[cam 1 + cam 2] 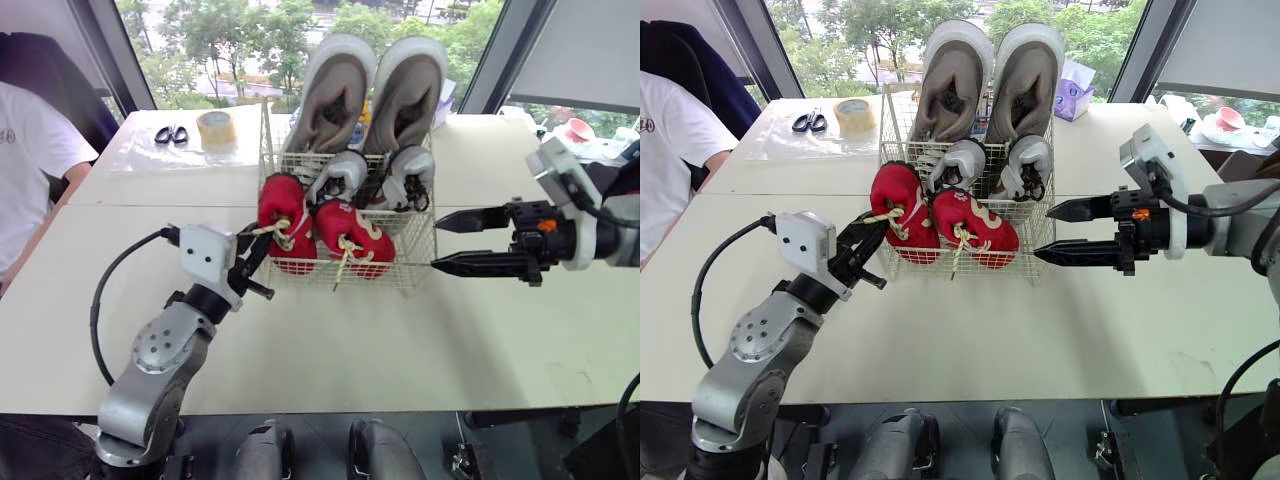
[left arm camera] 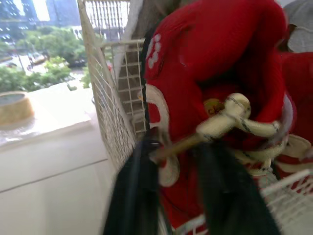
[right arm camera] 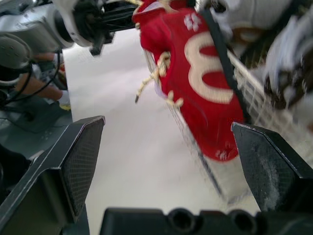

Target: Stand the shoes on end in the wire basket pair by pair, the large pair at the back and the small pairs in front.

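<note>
With left fingers (image 2: 132,196) pinched on the red shoe's (image 1: 282,215) lace (image 2: 222,122) and right fingers (image 1: 485,263) spread wide and empty, the shoe should be eased upright gently.

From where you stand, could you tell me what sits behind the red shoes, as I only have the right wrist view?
Observer: A large grey pair stands on end at the back of the wire basket.
Operator: And between those and the red pair?
Observer: A small grey-and-white pair, also on end.
Operator: Is anyone nearby?
Observer: A person in a white shirt is at the table's left side.
</note>
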